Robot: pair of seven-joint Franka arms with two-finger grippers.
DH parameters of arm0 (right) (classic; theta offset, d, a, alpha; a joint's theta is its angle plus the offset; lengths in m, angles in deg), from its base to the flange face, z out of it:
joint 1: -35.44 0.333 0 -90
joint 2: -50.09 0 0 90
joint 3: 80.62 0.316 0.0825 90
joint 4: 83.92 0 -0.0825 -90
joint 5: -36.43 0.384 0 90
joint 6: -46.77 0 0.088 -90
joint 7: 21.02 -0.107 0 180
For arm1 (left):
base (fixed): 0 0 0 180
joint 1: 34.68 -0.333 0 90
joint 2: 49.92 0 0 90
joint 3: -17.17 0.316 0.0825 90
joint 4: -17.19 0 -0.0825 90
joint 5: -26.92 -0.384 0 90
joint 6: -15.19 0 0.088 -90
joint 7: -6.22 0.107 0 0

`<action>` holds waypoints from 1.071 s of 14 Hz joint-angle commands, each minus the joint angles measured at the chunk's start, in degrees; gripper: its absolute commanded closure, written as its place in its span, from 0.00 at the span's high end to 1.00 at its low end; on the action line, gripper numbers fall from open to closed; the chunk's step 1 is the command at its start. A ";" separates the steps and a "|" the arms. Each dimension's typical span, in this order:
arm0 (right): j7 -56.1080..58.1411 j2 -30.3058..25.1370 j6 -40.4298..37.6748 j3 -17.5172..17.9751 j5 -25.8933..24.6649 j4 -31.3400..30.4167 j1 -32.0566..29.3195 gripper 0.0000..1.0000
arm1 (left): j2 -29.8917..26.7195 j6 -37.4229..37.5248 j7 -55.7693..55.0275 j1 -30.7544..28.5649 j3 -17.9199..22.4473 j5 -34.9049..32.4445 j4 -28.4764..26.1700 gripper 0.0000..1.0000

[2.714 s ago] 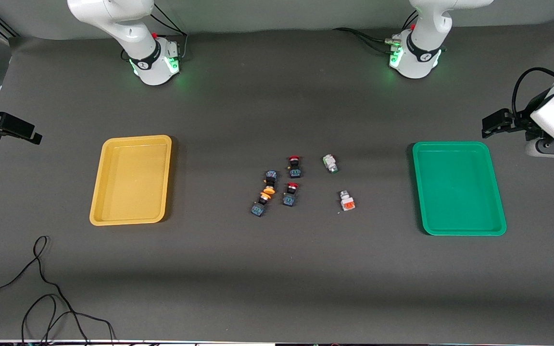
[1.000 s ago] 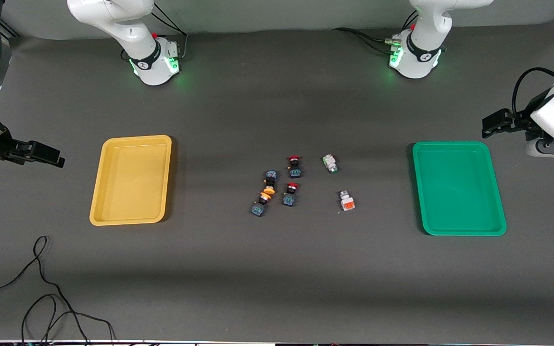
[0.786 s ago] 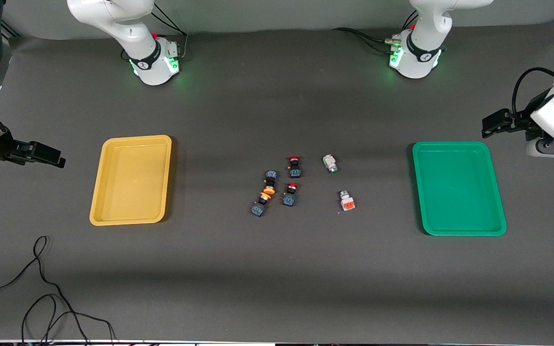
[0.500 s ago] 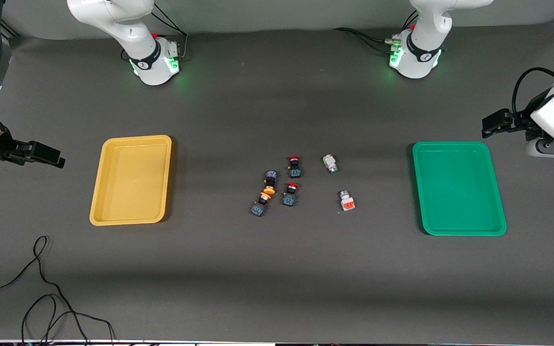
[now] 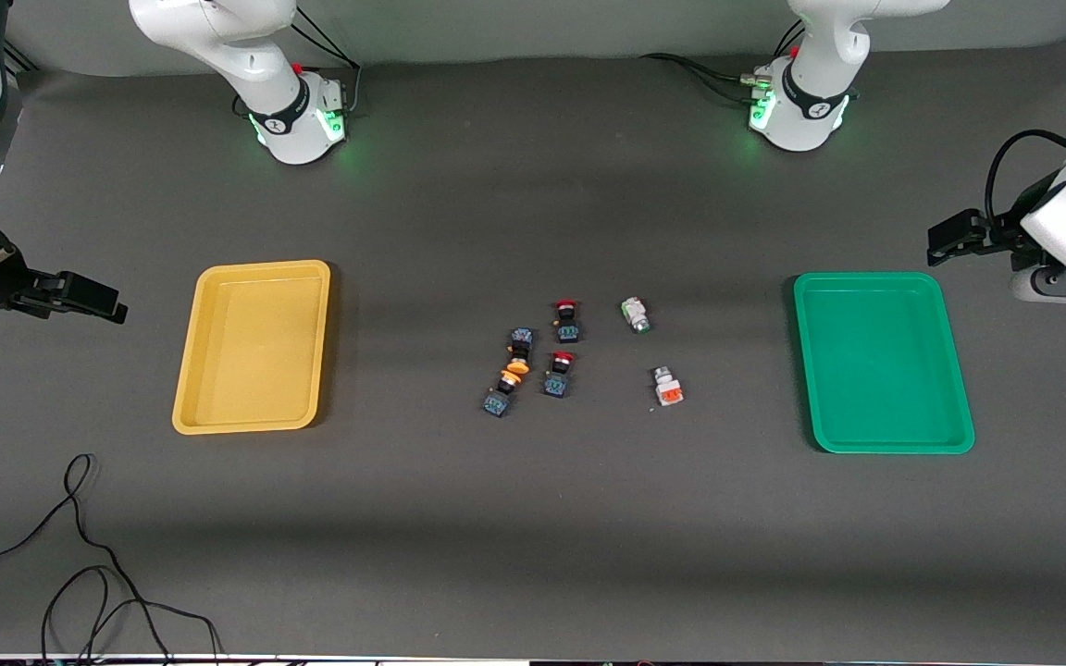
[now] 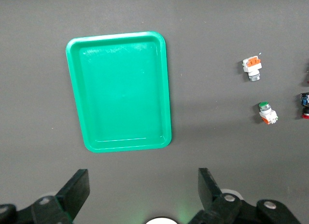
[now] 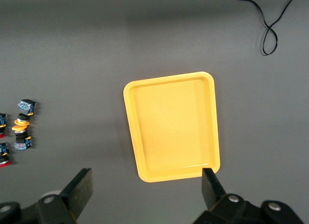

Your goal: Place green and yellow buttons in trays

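Two black-and-blue switches with orange-yellow caps (image 5: 518,350) (image 5: 500,394) lie end to end mid-table, also in the right wrist view (image 7: 22,114). A white green-tipped switch (image 5: 635,314) (image 6: 266,112) and a white orange-red one (image 5: 668,387) (image 6: 252,68) lie toward the green tray (image 5: 866,277) (image 6: 116,37). The yellow tray (image 5: 255,267) (image 7: 169,78) sits at the right arm's end. My right gripper (image 5: 112,308) (image 7: 147,178) is open and empty, up beside the yellow tray. My left gripper (image 5: 938,242) (image 6: 142,178) is open and empty, up beside the green tray.
Two black switches with red caps (image 5: 567,319) (image 5: 558,372) lie among the others. A black cable (image 5: 80,546) (image 7: 268,31) loops on the table nearer the front camera than the yellow tray. The arm bases (image 5: 297,116) (image 5: 797,111) stand farthest from the front camera.
My right gripper has come in from the table's end toward the yellow tray and has hardly moved in the last second. The left arm and the switches have not moved.
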 commanded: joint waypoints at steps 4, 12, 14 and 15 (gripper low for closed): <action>-0.43 0.68 0.30 -0.30 0.58 1.19 0.50 1.00 | -1.92 0.06 0.55 -0.08 0.00 -0.53 -0.76 1.00; -16.04 6.81 6.78 -0.30 0.66 1.19 14.19 1.00 | -1.92 -0.03 0.29 0.53 -0.09 -0.53 -1.55 1.00; -20.80 10.51 9.86 -0.30 1.10 1.28 17.46 1.00 | -2.71 -0.55 -1.11 1.76 -0.44 -0.53 -3.39 1.00; -22.39 12.44 10.83 -0.30 2.32 1.28 18.60 1.00 | -3.32 -1.07 -2.25 2.29 -0.53 -0.44 -4.44 1.00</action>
